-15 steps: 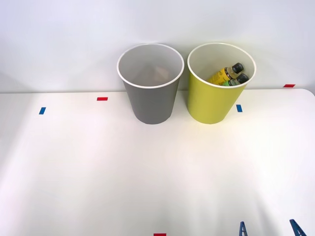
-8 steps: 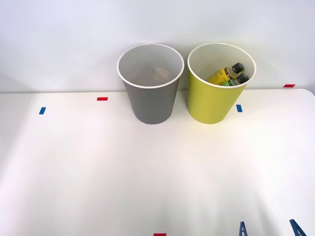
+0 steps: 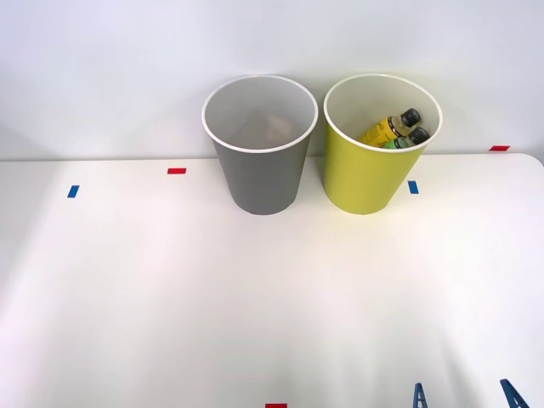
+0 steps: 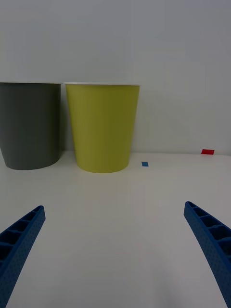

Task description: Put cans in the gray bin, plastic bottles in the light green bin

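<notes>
bottles [image 3: 393, 129] tilted, caps up-right

No visible change across the last second. The pincer [image 3: 465, 396] sits at the same spot at the near right edge of the counter [image 3: 255, 297], blue fingers [image 4: 21, 240] equally spread. Both plastic bottles [image 3: 395, 130] lie in the light green bin [image 3: 374, 170] exactly as before; the gray bin [image 3: 259, 174] hasn't shifted.
</notes>
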